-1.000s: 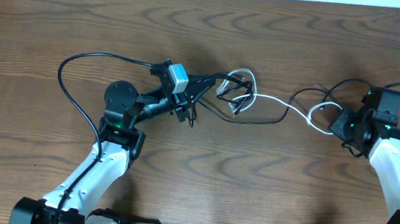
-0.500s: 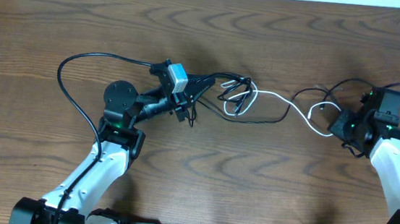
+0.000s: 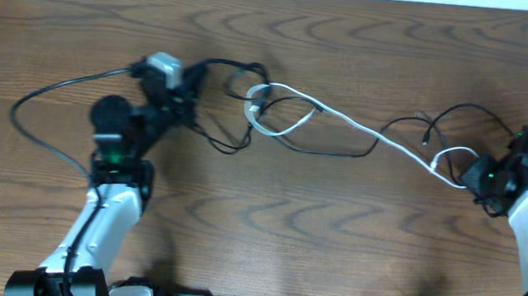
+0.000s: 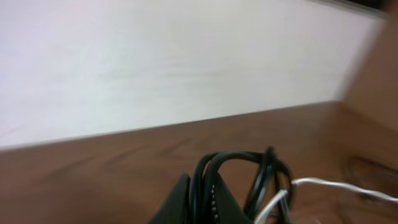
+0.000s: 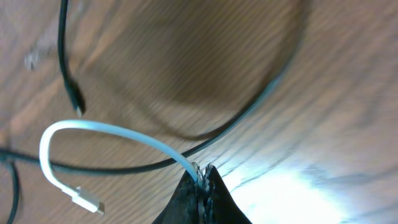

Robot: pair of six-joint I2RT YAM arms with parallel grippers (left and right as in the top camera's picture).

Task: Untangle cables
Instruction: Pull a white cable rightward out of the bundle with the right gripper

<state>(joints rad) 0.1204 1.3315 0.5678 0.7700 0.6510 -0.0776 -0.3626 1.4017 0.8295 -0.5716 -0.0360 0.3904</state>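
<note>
White cable (image 3: 361, 130) runs as one long line over the wood table (image 3: 267, 225), from centre-left out to the far right; looks taut, can't tell if it clears the top. Its left loop (image 3: 269, 110) sits in among the black cables (image 4: 199, 180) and crosses them at several spots, so the snarl there is not undone. One more black cord (image 3: 459, 107) curls near the right end, its plug (image 3: 425, 139) loose on the table. In the right wrist view a black cord crosses the white cable just beside the grip, over or under can't tell.

Judgement: partway. White cable is mostly clear of the pile. What's left is freeing its left loop from the black cables, then parting the black ones from each other and laying everything apart.

Right claw (image 3: 478, 174) is pressed together on the white cable, pinching it close to its end; the short free tail curves back to a white plug (image 5: 87, 202). Left claw (image 3: 193, 82) is also pressed together, pinching a bunch of black cables whose loops rise from between its fingers (image 4: 180, 202) in the left wrist view. White cable passes just right of that bunch. The snarl lies just right of the left claw and well apart from the right claw, with the white run stretched between
</note>
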